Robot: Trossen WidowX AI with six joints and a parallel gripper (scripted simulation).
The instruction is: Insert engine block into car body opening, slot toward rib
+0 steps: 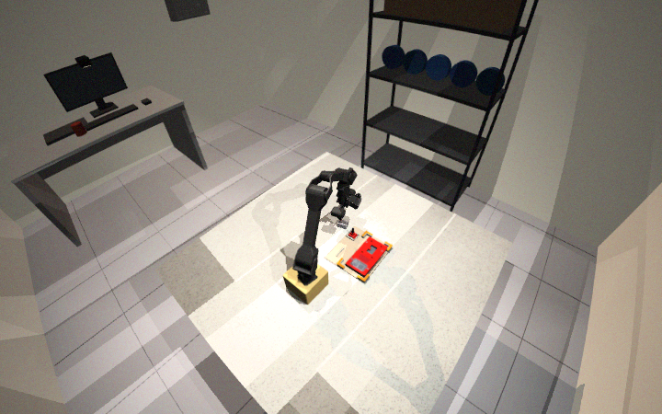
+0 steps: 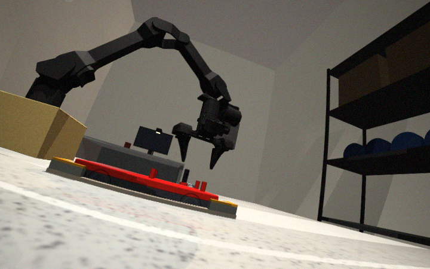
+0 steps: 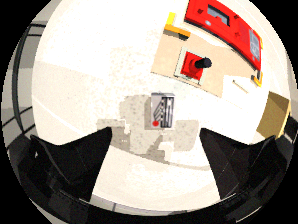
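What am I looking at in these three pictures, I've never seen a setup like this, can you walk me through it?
It is one black robot arm bolted to a tan box, ending in a two-fingered claw. One picture looks down from high up, one from tabletop level, and the round one from a camera on the wrist. On the tabletop lies a red car body on a board. The small grey engine block lies apart from it, directly under the claw. The claw is open, above the block, holding nothing.
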